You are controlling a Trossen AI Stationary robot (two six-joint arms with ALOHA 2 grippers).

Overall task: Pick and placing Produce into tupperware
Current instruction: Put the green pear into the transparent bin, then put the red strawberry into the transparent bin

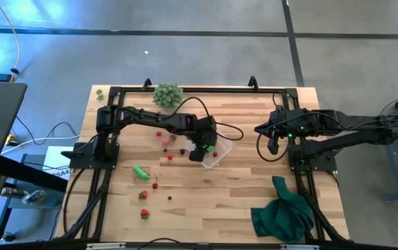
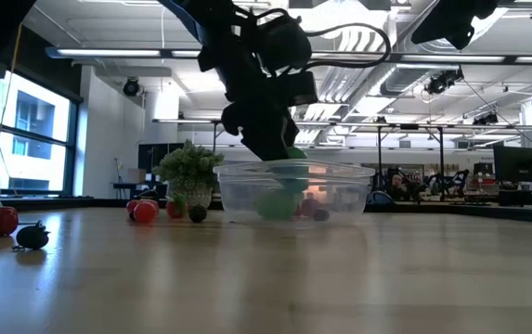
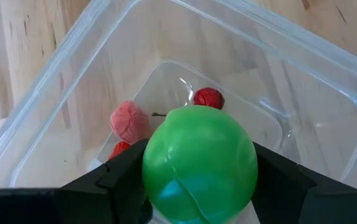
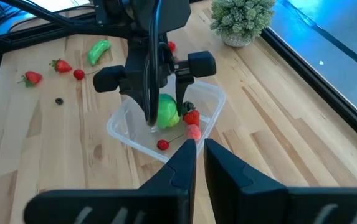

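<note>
Produce first, from my left: a green oblong piece (image 1: 140,171) and a few red strawberries (image 1: 144,195) lie loose on the wooden table (image 1: 240,201), well apart from the tupperware (image 1: 223,150), with more red pieces (image 1: 165,141) nearer the left arm. A pale green bushy plant (image 1: 167,94) stands at the table's far edge.

At centre I have the left gripper (image 3: 198,186) lowered into the clear tupperware. Its 2 fingers (image 3: 119,180) stand wide apart, one pressed against each side of a bright green ball (image 3: 199,163), which fills the gap between them. In the left wrist view, I see 2 red berries (image 3: 208,98) and a pink one (image 3: 129,121) on the container floor beyond the ball. The low view shows the ball at the rim of the container; whether it touches the floor I cannot tell.

Further right, the right gripper (image 4: 199,152) hangs above the table beside the tupperware, its fingers drawn almost together with nothing between them. A dark green cloth (image 1: 282,212) lies crumpled at the near right corner.
</note>
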